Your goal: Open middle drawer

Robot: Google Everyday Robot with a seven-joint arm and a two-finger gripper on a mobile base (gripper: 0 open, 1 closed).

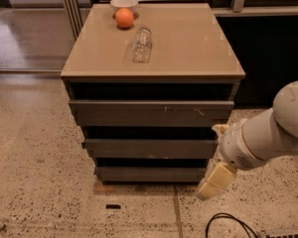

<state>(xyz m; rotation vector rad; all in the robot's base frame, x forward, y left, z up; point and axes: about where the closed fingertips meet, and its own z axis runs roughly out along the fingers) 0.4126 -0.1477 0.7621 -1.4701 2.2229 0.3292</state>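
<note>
The speckled floor [35, 182] is the biggest thing here. On it stands a grey bench [188, 43] with a flat tan top and three drawers, one under the other.

A fat white robot arm [273, 133] comes in from the right side, low down and beside the bench.

The top drawer front [151, 112] is the biggest one and has little white scratches. Under it is the middle drawer [151, 148]. Its front is dark grey, plain and flat, with pale scuffs along its bottom edge. There is a dark gap above it and another below it. At the very bottom is the narrowest drawer front [149, 174].

The end effector [216, 178] is cream colored. It hangs at the end of the arm, just past the bench's bottom right corner and close to the floor. It is near the right ends of the middle drawer and the narrowest drawer front. It is spread wide, but I cannot tell if it touches the bench.

On the bench top, a clear bottle [142, 44] lies on its side near the middle. A white bowl [124, 3] sits at the back edge. A round orange [124, 18] sits just in front of the bowl.

A black cable [228, 221] curls on the floor at the bottom right.
</note>
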